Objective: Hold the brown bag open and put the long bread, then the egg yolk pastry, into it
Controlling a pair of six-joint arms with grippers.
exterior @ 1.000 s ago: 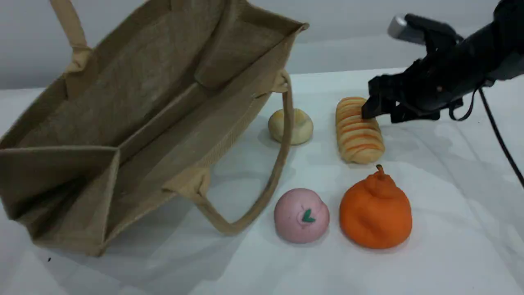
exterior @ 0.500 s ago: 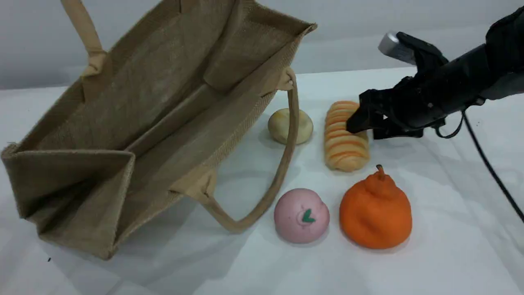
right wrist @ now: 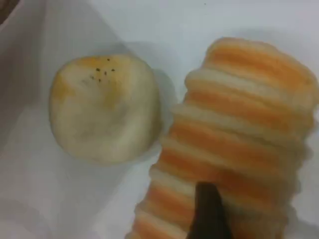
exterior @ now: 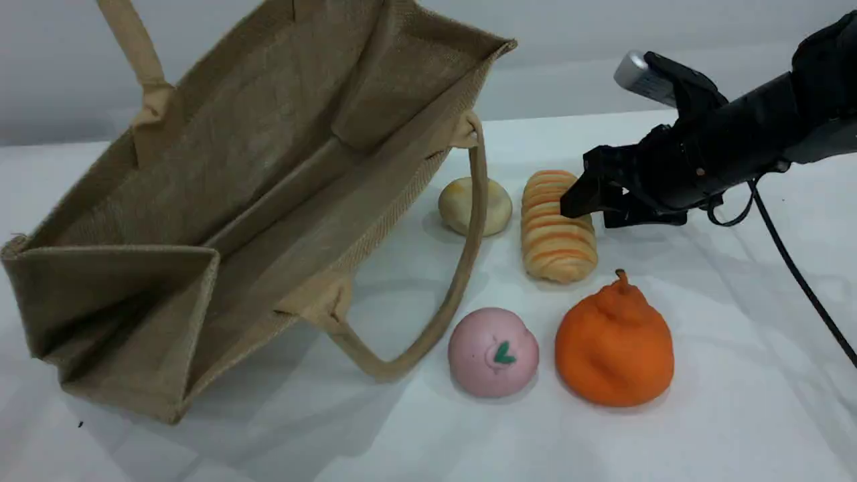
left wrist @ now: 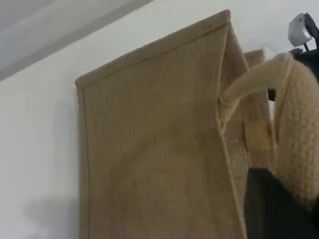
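Scene view: the large tan-brown woven jute bag is cut off by the top edge, as is its upper beige rope-like handle. The lower beige handle crosses and hides part of the small round pale cream-yellow pastry. The right gripper covers part of the right side of the long golden ribbed bread; contact appears likely but cannot be told. Right wrist view: the bread is blurred and cropped at the bottom.

Scene cam oblique, wrist cams close-up
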